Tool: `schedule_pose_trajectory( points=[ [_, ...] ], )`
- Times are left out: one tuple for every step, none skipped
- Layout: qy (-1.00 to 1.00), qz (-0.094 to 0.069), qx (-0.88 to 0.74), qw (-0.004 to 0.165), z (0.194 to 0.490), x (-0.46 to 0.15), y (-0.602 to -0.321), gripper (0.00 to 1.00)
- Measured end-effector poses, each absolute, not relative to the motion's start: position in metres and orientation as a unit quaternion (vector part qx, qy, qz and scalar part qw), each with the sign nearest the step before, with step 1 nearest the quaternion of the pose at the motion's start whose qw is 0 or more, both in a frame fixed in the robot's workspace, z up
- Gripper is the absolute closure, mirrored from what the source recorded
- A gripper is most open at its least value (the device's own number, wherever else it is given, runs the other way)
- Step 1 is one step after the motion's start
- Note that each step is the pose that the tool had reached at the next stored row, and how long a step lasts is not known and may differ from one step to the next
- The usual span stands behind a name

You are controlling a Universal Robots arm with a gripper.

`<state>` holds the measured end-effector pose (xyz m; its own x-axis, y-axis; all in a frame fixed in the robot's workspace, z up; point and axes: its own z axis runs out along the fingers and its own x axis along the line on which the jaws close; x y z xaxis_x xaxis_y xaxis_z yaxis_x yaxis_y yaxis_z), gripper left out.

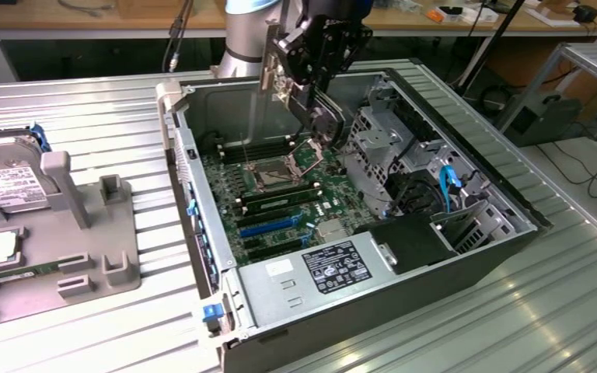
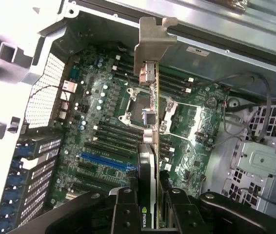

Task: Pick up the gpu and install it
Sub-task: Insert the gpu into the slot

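1. Gripper (image 1: 314, 81) hung above the open computer case (image 1: 506, 203), over the far end of the motherboard (image 1: 277, 186) near the CPU socket (image 2: 145, 109).
2. Fingers (image 2: 123, 207) clamped on the gpu (image 2: 147, 146), one each side of the dark cooler, so held narrow around the card.
3. Gpu carried on edge, up in the air over the board, pale metal bracket (image 2: 152, 39) at the end away from the fingers. Not seated in any slot yet.
4. Blue slot (image 2: 106, 161) sat bare on the motherboard, just beside the card's line in the wrist view.
5. Outside the case, toward the exterior view's left, hard drive (image 1: 3, 183) stood in a grey holder (image 1: 81, 256) on the ribbed desk (image 1: 102, 109).
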<state>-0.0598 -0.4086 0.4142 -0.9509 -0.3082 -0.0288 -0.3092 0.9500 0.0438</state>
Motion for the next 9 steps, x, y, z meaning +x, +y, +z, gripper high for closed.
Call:
schedule_pose_trajectory(
  points=[
    [0.984,0.024,-0.175,0.01,0.4141,-0.0598,-0.4086,0.73],
    [0.983,0.024,-0.183,0.01,0.4141,-0.0598,-0.4086,0.73],
    [0.98,0.024,-0.197,0.01,0.4141,-0.0598,-0.4086,0.73],
    [0.977,0.024,-0.213,0.009,0.4141,-0.0598,-0.4086,0.73],
    [0.972,0.025,-0.233,0.009,0.4141,-0.0598,-0.4086,0.73],
    [0.968,0.025,-0.25,0.008,0.4141,-0.0598,-0.4086,0.73],
    [0.963,0.025,-0.267,0.008,0.4141,-0.0598,-0.4086,0.73],
    [0.959,0.025,-0.283,0.008,0.4141,-0.0598,-0.4086,0.73],
    [0.954,0.025,-0.299,0.007,0.4141,-0.0598,-0.4086,0.73]
  ],
)
